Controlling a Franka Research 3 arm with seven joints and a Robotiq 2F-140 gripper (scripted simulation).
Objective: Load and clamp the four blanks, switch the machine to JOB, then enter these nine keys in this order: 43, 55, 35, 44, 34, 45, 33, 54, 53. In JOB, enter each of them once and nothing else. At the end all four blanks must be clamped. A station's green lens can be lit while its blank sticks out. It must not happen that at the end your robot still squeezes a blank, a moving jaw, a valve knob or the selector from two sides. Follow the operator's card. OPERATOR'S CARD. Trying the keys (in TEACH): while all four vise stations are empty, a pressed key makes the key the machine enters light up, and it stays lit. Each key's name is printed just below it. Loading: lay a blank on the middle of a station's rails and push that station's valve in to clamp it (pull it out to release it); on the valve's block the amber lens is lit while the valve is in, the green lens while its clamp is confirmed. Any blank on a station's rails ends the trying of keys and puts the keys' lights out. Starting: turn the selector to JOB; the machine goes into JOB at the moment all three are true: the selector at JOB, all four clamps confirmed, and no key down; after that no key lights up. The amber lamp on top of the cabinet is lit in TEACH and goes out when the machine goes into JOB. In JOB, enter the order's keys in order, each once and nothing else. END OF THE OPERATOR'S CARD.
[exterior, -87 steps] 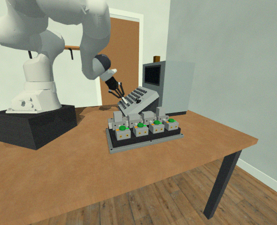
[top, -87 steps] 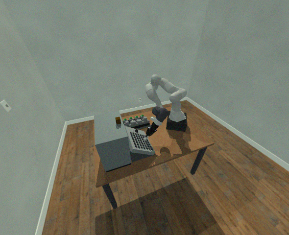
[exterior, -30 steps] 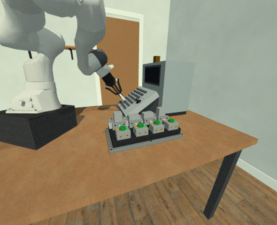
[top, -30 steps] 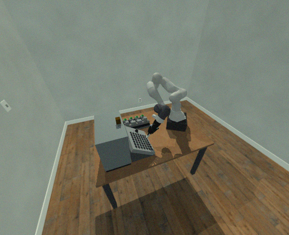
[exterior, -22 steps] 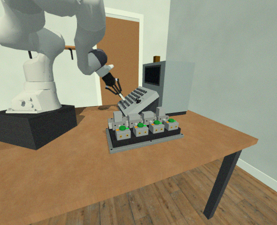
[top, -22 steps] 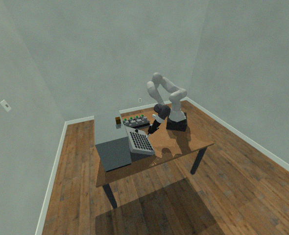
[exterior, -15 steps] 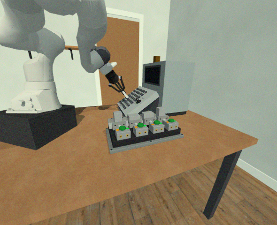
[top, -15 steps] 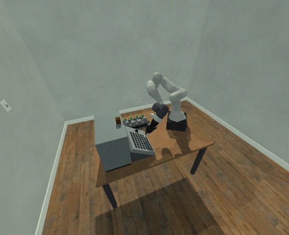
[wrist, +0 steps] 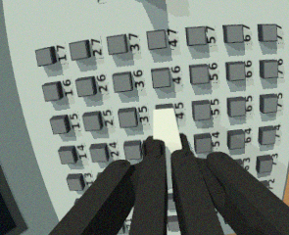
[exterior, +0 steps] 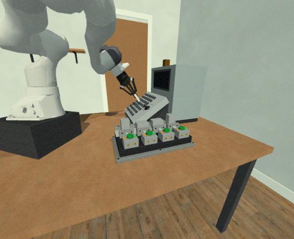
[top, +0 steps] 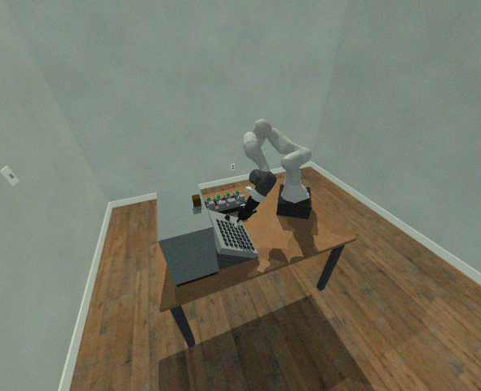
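My gripper is shut, its pale tip over key 45 on the sloped key panel. The tip hides part of that key; contact is unclear. Key 34, key 35 and key 55 show unlit; keys 43, 44 and 33 are hidden or covered. Four valve blocks show amber and green lenses. Grey blocks stand at the stations behind; seating is unclear. The selector is dark, its setting unreadable. The cabinet lamp looks unlit.
The grey cabinet with its dark screen stands beside the key panel. The vise base plate lies in front of the panel in the exterior view. The arm's black pedestal stands on the table.
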